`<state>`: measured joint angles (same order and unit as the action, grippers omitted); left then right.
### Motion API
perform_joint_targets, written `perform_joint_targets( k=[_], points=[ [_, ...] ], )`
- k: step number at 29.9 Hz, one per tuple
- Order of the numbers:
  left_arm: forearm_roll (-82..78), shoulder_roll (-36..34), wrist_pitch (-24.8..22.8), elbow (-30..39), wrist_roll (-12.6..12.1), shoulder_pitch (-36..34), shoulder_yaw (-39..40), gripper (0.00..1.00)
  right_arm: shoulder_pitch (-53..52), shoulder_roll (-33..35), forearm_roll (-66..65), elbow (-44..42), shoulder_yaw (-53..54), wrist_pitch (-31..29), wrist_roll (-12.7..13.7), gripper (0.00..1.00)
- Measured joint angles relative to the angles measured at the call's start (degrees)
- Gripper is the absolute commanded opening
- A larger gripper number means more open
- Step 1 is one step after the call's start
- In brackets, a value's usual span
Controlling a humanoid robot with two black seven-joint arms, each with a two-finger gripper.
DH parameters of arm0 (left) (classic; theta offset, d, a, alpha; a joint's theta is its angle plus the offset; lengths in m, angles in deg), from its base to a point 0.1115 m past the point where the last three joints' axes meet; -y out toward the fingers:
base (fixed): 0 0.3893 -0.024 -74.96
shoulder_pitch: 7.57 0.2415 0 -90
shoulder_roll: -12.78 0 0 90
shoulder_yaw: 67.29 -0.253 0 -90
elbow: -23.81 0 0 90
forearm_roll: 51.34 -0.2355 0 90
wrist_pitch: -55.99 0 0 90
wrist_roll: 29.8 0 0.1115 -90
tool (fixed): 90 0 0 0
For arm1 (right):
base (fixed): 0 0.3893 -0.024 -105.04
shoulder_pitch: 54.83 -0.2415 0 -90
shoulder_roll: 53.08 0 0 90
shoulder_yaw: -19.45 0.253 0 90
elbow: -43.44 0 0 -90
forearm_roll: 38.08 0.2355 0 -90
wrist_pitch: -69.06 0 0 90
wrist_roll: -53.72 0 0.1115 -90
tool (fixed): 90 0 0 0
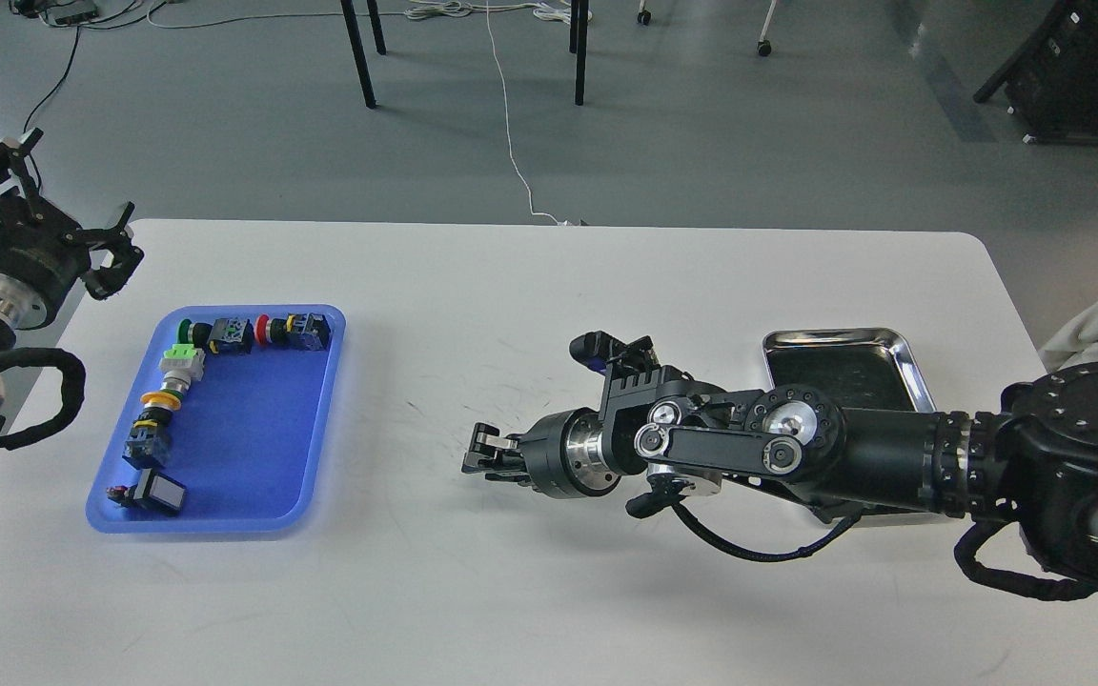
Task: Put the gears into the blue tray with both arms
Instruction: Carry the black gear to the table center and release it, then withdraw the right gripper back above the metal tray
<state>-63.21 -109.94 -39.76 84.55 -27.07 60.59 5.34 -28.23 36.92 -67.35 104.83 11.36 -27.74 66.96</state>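
Gears not discernible anywhere: none visible on white table (549, 591), none clearly inside steel tray (844, 367), whose dark floor lies half hidden behind right arm. Blue tray (254, 476) holds only push-button switches (225, 335), lined along its far and left edges, roughly 5 in all. Right gripper (480, 455) low over bare table, right of blue tray, between it and steel tray, pointing toward blue tray; fingers dark and bunched, cannot tell grip or contents. Left gripper (115, 250) raised just beyond blue tray's far-left corner, claws spread, nothing in them. Left gripper nearer blue tray; right arm nearer steel tray, the likely gear source.
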Motion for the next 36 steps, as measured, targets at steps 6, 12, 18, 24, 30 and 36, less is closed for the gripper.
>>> perform_joint_targets(
  k=[6,12,18,24,30,36],
  points=[
    [0.0,-0.4,0.0,0.0,0.0,0.0,0.0,0.98,0.2,0.0,0.1,0.0,0.0,0.0,0.0,0.54],
    [0.0,-1.3,0.0,0.1,-0.1,-0.1,-0.1,0.98,0.2,0.0,0.6,-0.2,0.0,0.1,-0.3,0.83],
    [0.0,-2.3,0.2,0.4,-0.1,-0.1,-0.2,0.98,-0.6,0.0,0.8,-0.9,4.3,0.6,-0.3,0.93],
    [-0.1,-5.0,0.8,1.1,-0.1,-0.1,-0.6,0.98,-0.8,0.0,1.6,-2.1,17.1,0.7,-0.3,0.93],
    [-0.2,-9.7,2.4,6.8,-0.8,0.2,-0.8,0.98,3.1,6.5,6.7,-1.1,31.7,0.3,-0.9,0.94],
    [-2.5,-15.5,3.9,20.3,-3.1,2.7,-2.6,0.98,14.2,18.0,17.8,4.9,49.0,-0.1,-1.1,0.94]
  ],
)
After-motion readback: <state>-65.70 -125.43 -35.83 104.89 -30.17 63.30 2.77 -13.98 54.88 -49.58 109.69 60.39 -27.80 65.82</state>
